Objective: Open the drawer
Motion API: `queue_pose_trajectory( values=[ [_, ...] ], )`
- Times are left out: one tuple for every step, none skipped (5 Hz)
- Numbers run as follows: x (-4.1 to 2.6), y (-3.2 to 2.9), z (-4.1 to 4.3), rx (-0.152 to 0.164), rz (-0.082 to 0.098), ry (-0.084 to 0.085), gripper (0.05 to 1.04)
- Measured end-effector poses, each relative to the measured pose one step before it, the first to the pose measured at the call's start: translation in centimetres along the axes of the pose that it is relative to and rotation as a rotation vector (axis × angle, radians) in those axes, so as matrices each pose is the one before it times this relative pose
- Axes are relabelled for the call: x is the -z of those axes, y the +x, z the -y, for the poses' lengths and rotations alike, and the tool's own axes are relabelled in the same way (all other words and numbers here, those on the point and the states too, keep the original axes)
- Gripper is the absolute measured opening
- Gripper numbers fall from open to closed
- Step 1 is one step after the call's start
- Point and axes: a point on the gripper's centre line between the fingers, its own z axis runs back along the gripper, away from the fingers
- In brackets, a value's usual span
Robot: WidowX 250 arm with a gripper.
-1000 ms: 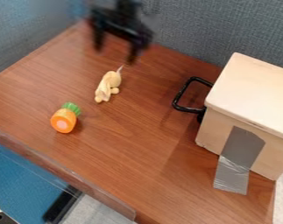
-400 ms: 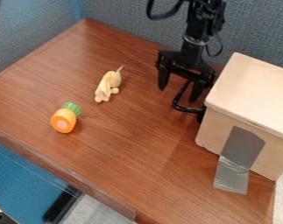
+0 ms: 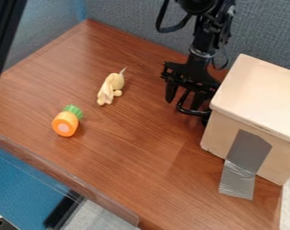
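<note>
Gry tape (image 3: 248, 155) on box (image 3: 258, 94); pincer (image 3: 182, 104) nr blk hndl (image 3: 189, 112).

The robot's arm (image 3: 204, 38) is black in all its length, made from narrow, angular pieces. One thick black cable (image 3: 160, 24) makes a loop on its side, and a thinner wire (image 3: 219, 69) curves lower down. A greyish ring (image 3: 201, 54) goes around the wrist. The black pincer (image 3: 183, 103) has a wide, notched body and two thick fingers, which become narrower to the tips.

The black arm (image 3: 202, 48) hangs down, its gripper (image 3: 183, 103) pointing downward, spread open.
</note>
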Motion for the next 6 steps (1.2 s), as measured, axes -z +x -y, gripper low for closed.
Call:
queue_pose_trajectory(
  values=[
    [0.217,0.144,-1.307,0.0037,0.0048,0.0360,0.345],
    [0.466,-0.343,-2.240,-0.0200,-0.0069,0.0301,0.163],
    [0.632,0.226,-5.130,-0.0733,-0.0183,0.0338,0.133],
    [0.402,0.320,-3.268,-0.0292,-0.0015,0.0265,0.131],
    [-0.141,0.168,-0.973,-0.0095,-0.0064,0.0011,0.174],
    [-0.680,0.040,-1.150,-0.0267,0.0022,-0.0122,0.404]
  ],
)
